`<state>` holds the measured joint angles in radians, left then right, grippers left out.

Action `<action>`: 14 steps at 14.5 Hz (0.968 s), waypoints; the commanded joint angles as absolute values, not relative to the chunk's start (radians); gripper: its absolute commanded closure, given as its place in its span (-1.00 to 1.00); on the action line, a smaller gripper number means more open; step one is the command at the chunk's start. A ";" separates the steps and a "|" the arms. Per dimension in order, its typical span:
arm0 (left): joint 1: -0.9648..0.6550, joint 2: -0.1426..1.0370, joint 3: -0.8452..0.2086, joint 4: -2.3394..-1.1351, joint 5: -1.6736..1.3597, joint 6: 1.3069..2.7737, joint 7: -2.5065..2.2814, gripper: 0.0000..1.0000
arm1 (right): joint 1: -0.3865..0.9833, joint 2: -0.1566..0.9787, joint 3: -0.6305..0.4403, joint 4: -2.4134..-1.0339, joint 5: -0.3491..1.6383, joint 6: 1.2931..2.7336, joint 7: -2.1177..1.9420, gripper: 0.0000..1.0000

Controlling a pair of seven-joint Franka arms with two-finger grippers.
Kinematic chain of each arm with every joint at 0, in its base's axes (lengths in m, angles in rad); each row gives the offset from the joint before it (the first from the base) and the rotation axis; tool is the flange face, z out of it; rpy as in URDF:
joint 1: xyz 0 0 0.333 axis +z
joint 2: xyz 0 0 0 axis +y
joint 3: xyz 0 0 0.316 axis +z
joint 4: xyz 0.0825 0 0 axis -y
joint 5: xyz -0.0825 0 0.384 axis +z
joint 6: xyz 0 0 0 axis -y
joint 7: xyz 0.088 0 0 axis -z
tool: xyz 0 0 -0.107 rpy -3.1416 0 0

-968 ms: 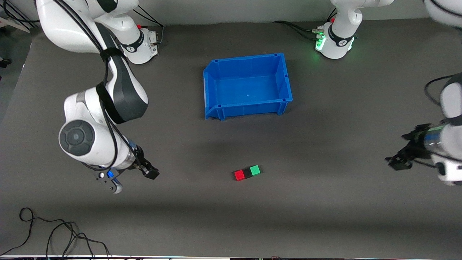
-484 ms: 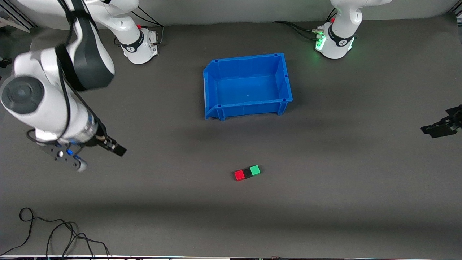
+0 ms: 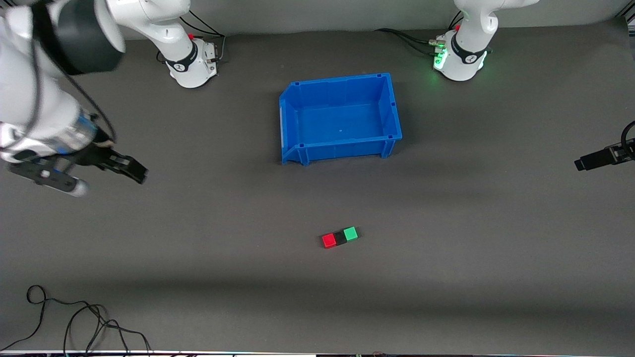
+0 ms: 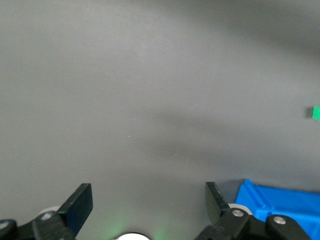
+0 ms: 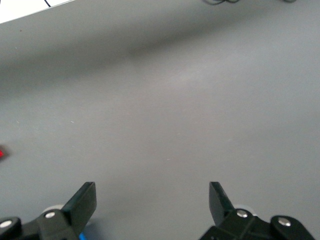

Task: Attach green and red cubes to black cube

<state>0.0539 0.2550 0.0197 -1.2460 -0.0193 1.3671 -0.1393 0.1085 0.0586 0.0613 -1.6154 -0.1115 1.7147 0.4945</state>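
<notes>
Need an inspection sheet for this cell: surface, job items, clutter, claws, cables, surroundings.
Surface: grey mat, flat.
Job items: red cube, black cube, green cube touching in a row, black in the middle.
Clutter: blue bin, nothing in it.
Claws: right claw open, over the mat at its arm's end; left claw open, at the other end.
Cables: loose coil at the mat's near edge.
Surroundings: nothing seen.

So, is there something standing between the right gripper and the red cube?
Nothing visible does. Only bare mat lies between the open right gripper and the red cube, which already sits against the black cube.
</notes>
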 commanded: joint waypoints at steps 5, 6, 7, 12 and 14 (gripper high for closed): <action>0.035 0.203 0.021 -1.305 0.002 1.373 -0.015 -0.99 | -0.158 -0.097 0.187 -1.691 0.123 1.664 0.238 -1.00; 0.032 0.186 0.021 -1.324 0.003 1.379 -0.015 -0.99 | -0.160 -0.095 0.189 -1.672 0.109 1.648 0.197 -1.00; 0.022 0.151 0.021 -1.362 0.009 1.399 -0.015 -0.99 | -0.163 -0.086 0.190 -1.642 0.089 1.626 0.171 -1.00; 0.005 -0.046 0.012 -1.650 0.034 1.569 -0.017 -0.99 | -0.158 -0.002 0.189 -1.562 0.038 1.586 0.124 -1.00; 0.008 -0.048 -0.026 -1.648 0.034 1.565 -0.018 -0.99 | -0.156 -0.002 0.189 -1.569 0.032 1.586 0.123 -1.00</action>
<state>0.0146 0.0161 0.0009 -1.5639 0.0178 1.5268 -0.0286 -0.1487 -0.0360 0.1784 -1.6171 0.0529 1.6161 0.1513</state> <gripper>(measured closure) 0.000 0.000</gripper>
